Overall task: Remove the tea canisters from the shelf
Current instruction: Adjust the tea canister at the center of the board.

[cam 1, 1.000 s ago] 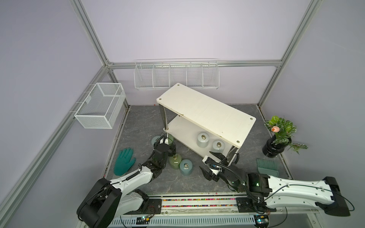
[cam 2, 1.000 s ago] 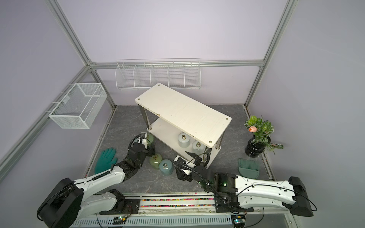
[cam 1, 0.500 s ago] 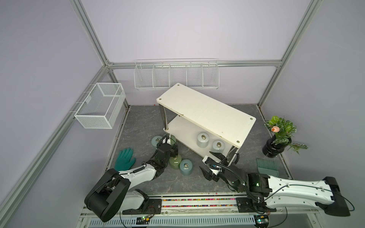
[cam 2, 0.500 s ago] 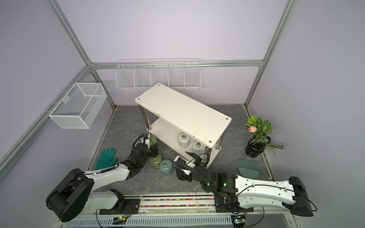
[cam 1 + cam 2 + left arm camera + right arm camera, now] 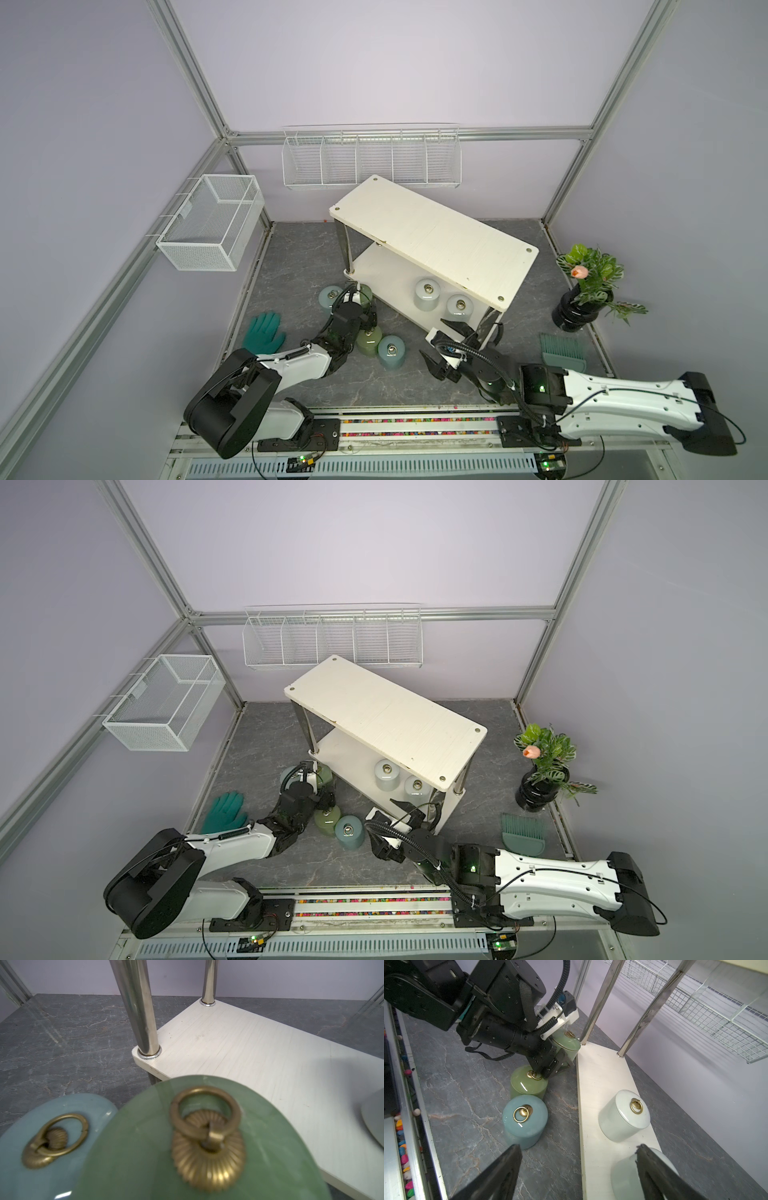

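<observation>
Low in the middle of both top views, your right gripper (image 5: pixel 578 1147) has not moved in the last second. Its jaws stand wide apart and empty, just short of the nearer pale grey-white glossy canister (image 5: pixel 623 1180).

Your left arm has swung its elbow inward, yet the left gripper (image 5: pixel 560 1062) stays at centre-left. Its jaws are closed round the glossy olive green lidded canister (image 5: pixel 568 1043) with the brass ring. That canister has hardly shifted. It is off the lower board, just beside the near corner of the cream-white two-tier shelf (image 5: pixel 436 232) and next to a light blue glossy canister (image 5: pixel 41 1136). Whether it rests on the floor is hidden.

A second olive canister (image 5: pixel 527 1084) and a second blue canister (image 5: pixel 525 1120) stand on the floor in front, so four are off. Two remain on the lower board: the nearer one and the farther grey-white canister (image 5: pixel 625 1115).

All lids are on, contents unseen. At right, the black vase (image 5: pixel 575 316) holds a leafy plant (image 5: pixel 590 270). At upper left, the white mesh basket (image 5: pixel 195 253) and the long wire rack (image 5: pixel 370 166) hold nothing.
</observation>
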Tool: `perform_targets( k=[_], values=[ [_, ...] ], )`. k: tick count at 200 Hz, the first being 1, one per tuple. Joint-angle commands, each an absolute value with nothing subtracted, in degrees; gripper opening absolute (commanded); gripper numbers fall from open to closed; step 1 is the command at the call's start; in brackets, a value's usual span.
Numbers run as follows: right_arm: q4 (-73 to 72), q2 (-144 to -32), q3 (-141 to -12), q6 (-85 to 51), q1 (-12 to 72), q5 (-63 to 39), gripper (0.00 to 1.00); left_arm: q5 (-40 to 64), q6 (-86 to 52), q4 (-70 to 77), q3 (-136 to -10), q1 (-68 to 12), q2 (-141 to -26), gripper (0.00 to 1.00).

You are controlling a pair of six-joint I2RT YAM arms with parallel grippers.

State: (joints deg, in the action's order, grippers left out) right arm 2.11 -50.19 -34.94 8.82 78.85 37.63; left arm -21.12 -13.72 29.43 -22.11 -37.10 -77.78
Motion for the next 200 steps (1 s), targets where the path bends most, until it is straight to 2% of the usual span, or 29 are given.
perform_targets(
  k=[1,100,200],
  values=[
    [2.0,-50.6,-35.8,8.8,78.8,37.4,0.89,-20.8,-14.5,33.0,-21.9,-38.4,-78.8,0.63],
    [1.7,-51.0,-35.6,8.7,78.9,37.2,0.89,-21.6,-16.0,32.9,-20.6,-40.4,-80.0,0.62],
    [1.5,-51.1,-35.7,8.4,79.0,36.8,0.89,-29.1,-17.0,31.5,-19.9,-39.5,-78.6,0.60]
  ],
)
